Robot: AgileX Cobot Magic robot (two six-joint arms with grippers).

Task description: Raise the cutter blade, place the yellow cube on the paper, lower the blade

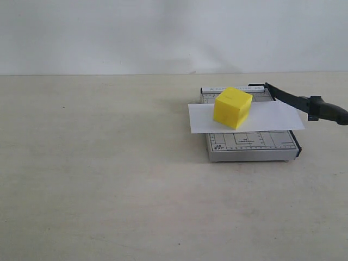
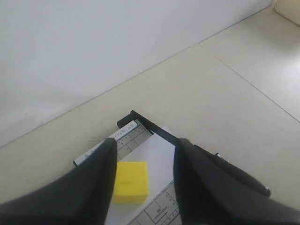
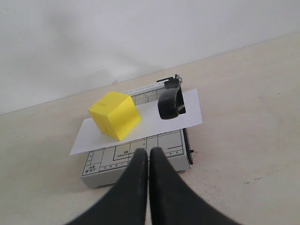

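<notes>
The yellow cube (image 1: 232, 107) rests on the white paper (image 1: 272, 117), which lies across the grey gridded trimmer base (image 1: 253, 144). The black cutter blade (image 1: 304, 102) is tilted up from its hinge at the base's far right corner, its thick handle hanging beyond the right edge. Neither gripper shows in the exterior view. In the left wrist view my left gripper (image 2: 146, 145) is open above the cube (image 2: 131, 182) and paper (image 2: 159, 157), holding nothing. My right gripper (image 3: 147, 152) is shut and empty, held well short of the base, with the cube (image 3: 115, 115) and blade handle (image 3: 169, 103) beyond it.
The trimmer stands on a beige tabletop (image 1: 109, 179) with a white wall (image 1: 163, 32) behind. A seam in the table surface (image 2: 253, 89) runs beyond the trimmer in the left wrist view.
</notes>
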